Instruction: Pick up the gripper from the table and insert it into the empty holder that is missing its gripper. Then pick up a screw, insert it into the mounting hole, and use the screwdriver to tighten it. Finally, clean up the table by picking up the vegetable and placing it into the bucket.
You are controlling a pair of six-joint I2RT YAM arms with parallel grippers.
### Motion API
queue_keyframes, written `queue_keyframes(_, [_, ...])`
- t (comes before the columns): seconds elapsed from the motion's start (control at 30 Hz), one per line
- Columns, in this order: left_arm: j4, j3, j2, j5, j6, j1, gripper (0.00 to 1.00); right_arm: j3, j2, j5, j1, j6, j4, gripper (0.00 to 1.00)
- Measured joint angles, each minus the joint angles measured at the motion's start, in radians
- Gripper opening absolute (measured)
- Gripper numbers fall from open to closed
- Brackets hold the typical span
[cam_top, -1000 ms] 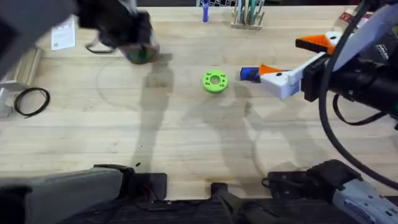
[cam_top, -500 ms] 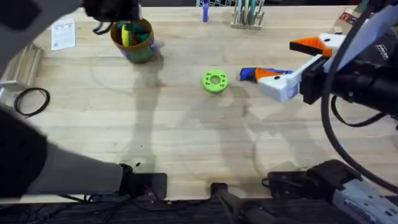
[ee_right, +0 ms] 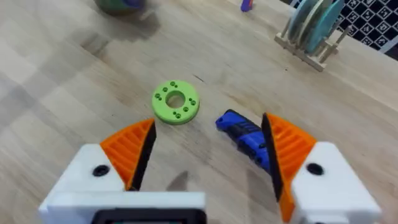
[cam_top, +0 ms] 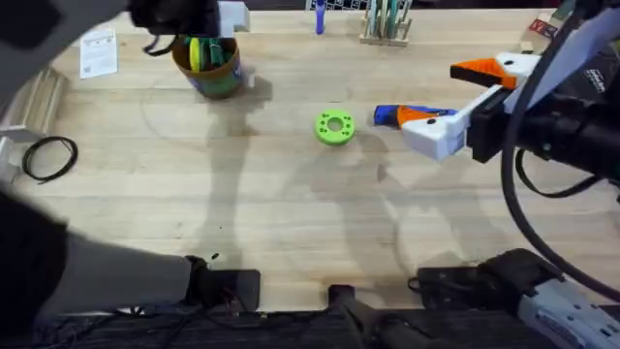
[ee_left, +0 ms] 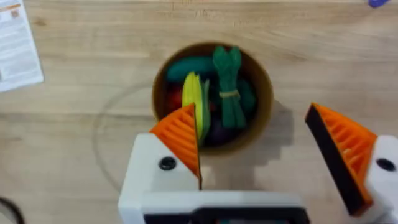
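Note:
The bucket [ee_left: 258, 121] stands at the table's far left [cam_top: 218, 79]. Inside it lies the dark-green leafy vegetable [ee_left: 229, 93], beside a yellow toy. My left gripper [ee_left: 252, 124] hangs open and empty right above the bucket, an orange pad on each white holder [ee_left: 155, 177]. The blue screwdriver [cam_top: 389, 115] lies right of centre [ee_right: 242, 132]. Above it my right gripper [ee_right: 208, 130] is open and empty, also with both orange pads. Each white block's face has a dark round spot [ee_left: 166, 163]. A loose gripper tip and a screw are out of view.
A lime-green ring disc [cam_top: 334, 127] lies mid-table, left of the screwdriver. At the back edge stand a wooden rack [cam_top: 387, 24] and a blue pen [cam_top: 319, 19]. A paper card [cam_top: 97, 53] and a black cable loop [cam_top: 48, 155] lie at the far left.
My left arm has drawn back off the bucket, uncovering it with the vegetable inside. The right gripper has barely moved.

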Motion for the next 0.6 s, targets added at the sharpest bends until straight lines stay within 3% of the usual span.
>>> queue_keyframes(0.27, [-0.364,-0.003,-0.255,0.021,-0.009,-0.011,0.986,0.000,0.000,0.000,0.000,0.000,0.000,0.991])
queue_keyframes(0.5, [-0.384,-0.190,-0.482,0.034,-0.028,-0.136,0.986,0.000,0.000,0.000,0.000,0.000,-0.001,0.991])
queue_keyframes(0.6, [-0.381,-0.296,-0.539,0.040,-0.041,-0.155,0.987,0.000,0.005,0.000,0.000,0.000,-0.001,0.992])
